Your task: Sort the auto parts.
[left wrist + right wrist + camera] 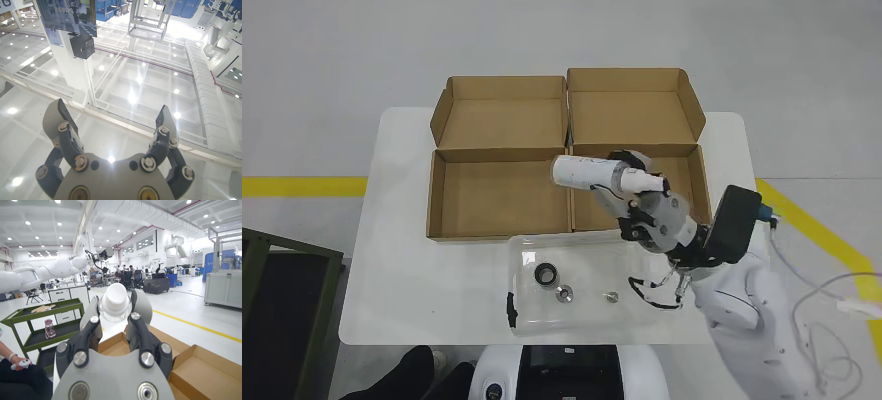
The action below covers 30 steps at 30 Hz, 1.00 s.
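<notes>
My right gripper (pixel 628 180) is shut on a white cylindrical part (pixel 582 172) in clear wrap, held level mostly above the right one of the two cardboard boxes. In the right wrist view the part's white cap (pixel 115 302) sits between the fingers of the right gripper (pixel 115 301), with box walls below. A clear tray (pixel 525 318) at the table's front holds a black ring (pixel 545 272) and two small metal nuts (pixel 564 293) (pixel 611 296). My left gripper (pixel 112 106) points up at the ceiling, open and empty; the left arm (pixel 56 266) is raised high.
Two open cardboard boxes, left (pixel 499 196) and right (pixel 694 180), stand side by side at the back of the white table (pixel 402 260), lids folded back. A green cart (pixel 43 311) stands off the table's left side.
</notes>
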Each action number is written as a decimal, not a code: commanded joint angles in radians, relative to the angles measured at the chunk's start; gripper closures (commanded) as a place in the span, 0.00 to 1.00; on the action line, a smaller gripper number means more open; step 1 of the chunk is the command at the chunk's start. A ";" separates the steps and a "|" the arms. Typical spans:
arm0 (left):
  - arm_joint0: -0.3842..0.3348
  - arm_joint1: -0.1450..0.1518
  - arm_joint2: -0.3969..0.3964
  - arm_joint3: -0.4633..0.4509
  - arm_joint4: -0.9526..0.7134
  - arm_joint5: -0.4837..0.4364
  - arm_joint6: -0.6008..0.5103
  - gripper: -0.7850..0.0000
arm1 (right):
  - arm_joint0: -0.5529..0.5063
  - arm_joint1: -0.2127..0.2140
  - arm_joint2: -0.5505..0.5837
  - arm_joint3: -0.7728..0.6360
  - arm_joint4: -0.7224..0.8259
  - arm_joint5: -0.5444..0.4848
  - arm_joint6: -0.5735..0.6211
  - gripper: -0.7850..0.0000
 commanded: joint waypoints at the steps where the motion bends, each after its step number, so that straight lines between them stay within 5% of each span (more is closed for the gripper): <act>1: 0.000 0.000 0.000 0.000 0.000 0.000 0.000 0.00 | -0.001 0.001 -0.011 0.018 -0.011 -0.008 0.043 1.00; 22: 0.000 0.000 0.000 0.000 0.000 0.000 0.000 0.00 | 0.076 0.019 0.007 0.270 -0.324 0.017 0.289 1.00; 30: 0.000 0.000 0.000 0.000 0.000 0.000 0.000 0.00 | 0.165 0.013 -0.026 0.395 -0.309 0.010 0.371 1.00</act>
